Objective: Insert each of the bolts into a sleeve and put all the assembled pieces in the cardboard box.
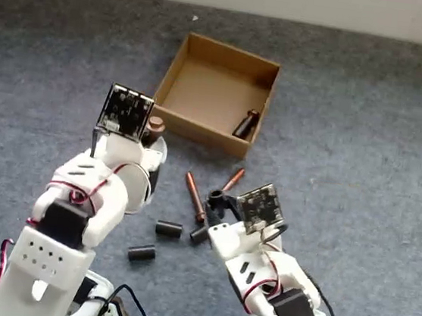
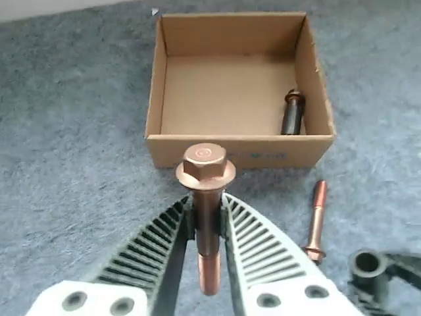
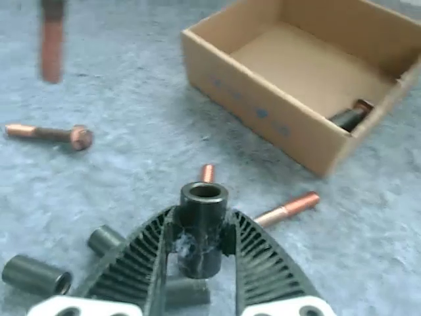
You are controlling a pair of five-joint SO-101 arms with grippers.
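Cardboard box (image 1: 199,130) on grey carpet (image 1: 365,145), one assembled piece (image 1: 246,123) inside; left gripper (image 2: 207,209) clamped on upright copper bolt (image 2: 205,168) near box; right gripper (image 3: 200,227) clamped on upright black sleeve (image 3: 204,197); loose bolts (image 1: 195,194) and loose sleeves (image 1: 168,229) lie between the arms.

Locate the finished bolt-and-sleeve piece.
The assembled piece lies inside the cardboard box, against its right wall in the high view, near the box's lower right corner.

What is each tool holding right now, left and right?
Left tool: closed on a copper bolt, head up.
Right tool: closed on a black sleeve, opening up.
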